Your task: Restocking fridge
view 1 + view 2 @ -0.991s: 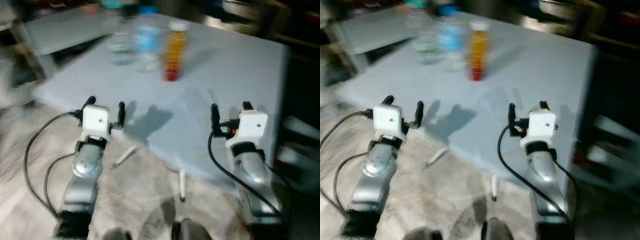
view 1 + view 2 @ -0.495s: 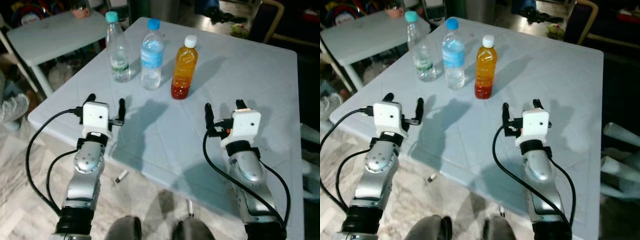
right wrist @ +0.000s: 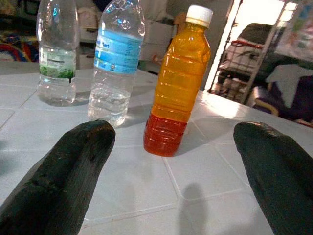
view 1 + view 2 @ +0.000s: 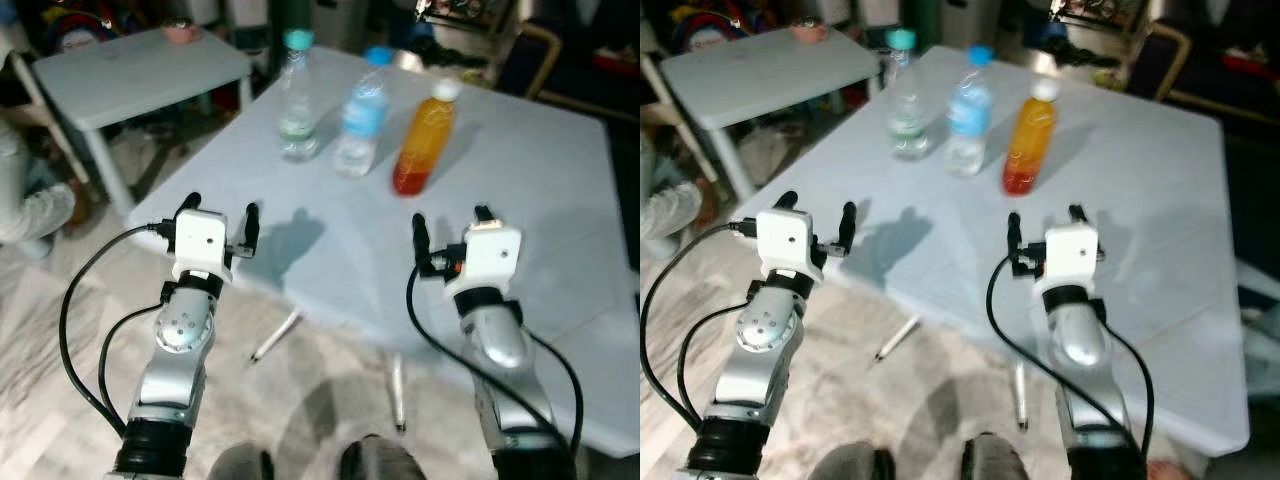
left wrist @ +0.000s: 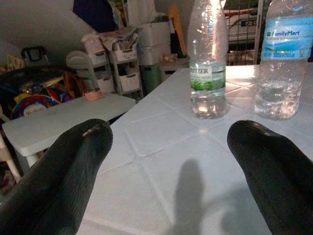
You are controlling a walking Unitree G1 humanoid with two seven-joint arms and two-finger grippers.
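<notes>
Three bottles stand in a row on the far part of a white table (image 4: 520, 200): a clear bottle with a teal cap (image 4: 297, 95), a water bottle with a blue cap and blue label (image 4: 361, 110), and an orange drink bottle with a white cap (image 4: 424, 137). My left gripper (image 4: 221, 216) is open at the table's near left edge, short of the teal-capped bottle (image 5: 208, 63). My right gripper (image 4: 450, 226) is open over the table, a little short of the orange bottle (image 3: 178, 83). Nothing is between either pair of fingers.
A second white table (image 4: 140, 75) with a pink cup (image 4: 181, 30) stands at the back left. A person's grey trouser leg shows at the far left. A chair (image 4: 535, 45) and clutter lie behind the table. Pale marbled floor runs below.
The camera has shifted: the table and bottles now sit further right and the near edge is closer to my grippers. Both grippers stay open and keep the same pose.
</notes>
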